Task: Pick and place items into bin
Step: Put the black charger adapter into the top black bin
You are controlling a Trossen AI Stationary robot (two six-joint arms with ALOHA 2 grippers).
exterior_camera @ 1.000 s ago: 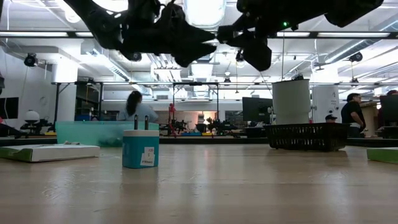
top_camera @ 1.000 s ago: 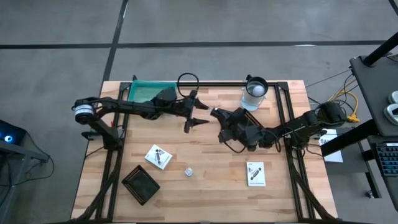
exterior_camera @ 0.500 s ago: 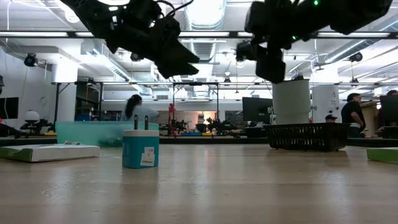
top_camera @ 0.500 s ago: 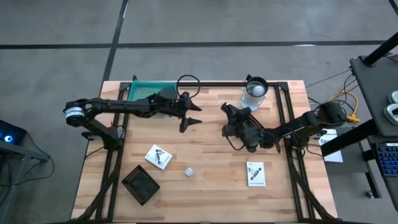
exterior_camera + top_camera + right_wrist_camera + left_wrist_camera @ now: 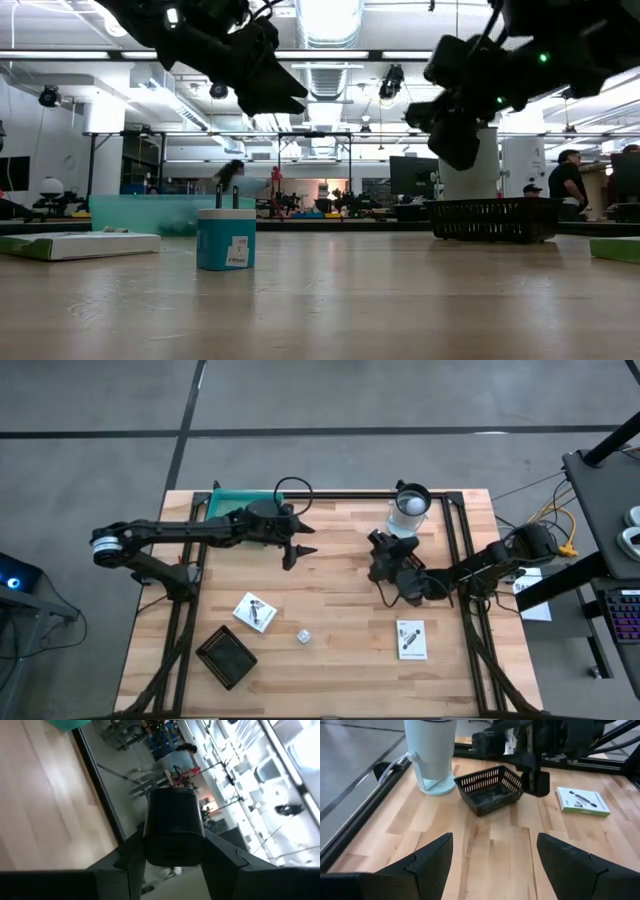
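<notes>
Our right gripper [image 5: 378, 543] hangs above the wooden table [image 5: 340, 600], its fingers closed on a small black block [image 5: 174, 825]. Our left gripper [image 5: 297, 548] floats empty, fingers spread, beside the green bin [image 5: 232, 507]. Two white packets [image 5: 255, 611] [image 5: 411, 639], a teal and white plug block and a black basket [image 5: 226, 656] lie well apart nearer the front edge. Beyond is a bright workshop.
</notes>
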